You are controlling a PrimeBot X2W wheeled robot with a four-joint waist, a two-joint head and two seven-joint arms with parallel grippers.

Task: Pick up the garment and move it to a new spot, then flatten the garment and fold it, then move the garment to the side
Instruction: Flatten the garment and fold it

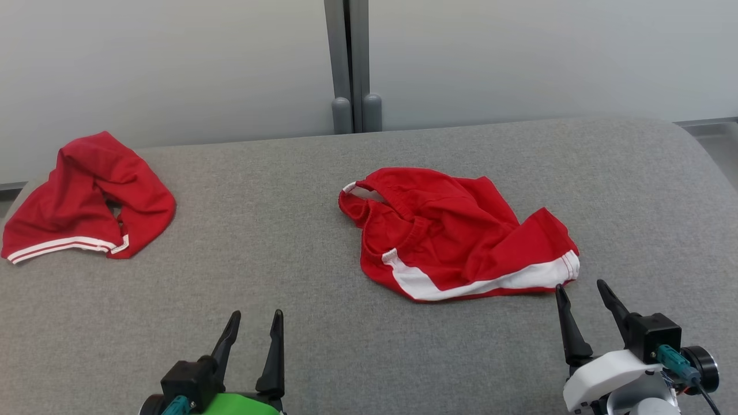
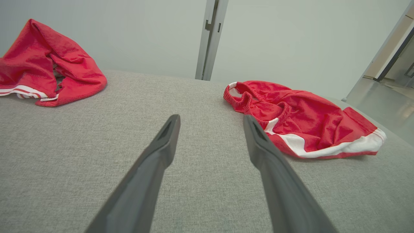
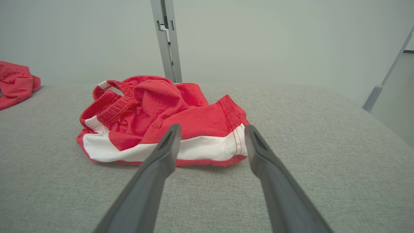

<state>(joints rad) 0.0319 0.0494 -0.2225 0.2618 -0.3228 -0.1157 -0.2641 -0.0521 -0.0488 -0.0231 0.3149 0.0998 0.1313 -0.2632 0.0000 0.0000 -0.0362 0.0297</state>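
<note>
Grey fabric bench carried a crumpled red, white-banded garment just ahead of right hand, spread apart, likely staged for pickup; left hand also apart, idle.

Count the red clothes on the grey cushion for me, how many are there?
2. The striped red garment lies crumpled at the far left; the white-banded red garment lies right of the middle, just ahead of the right gripper. Something small might hide under their folds.
</note>
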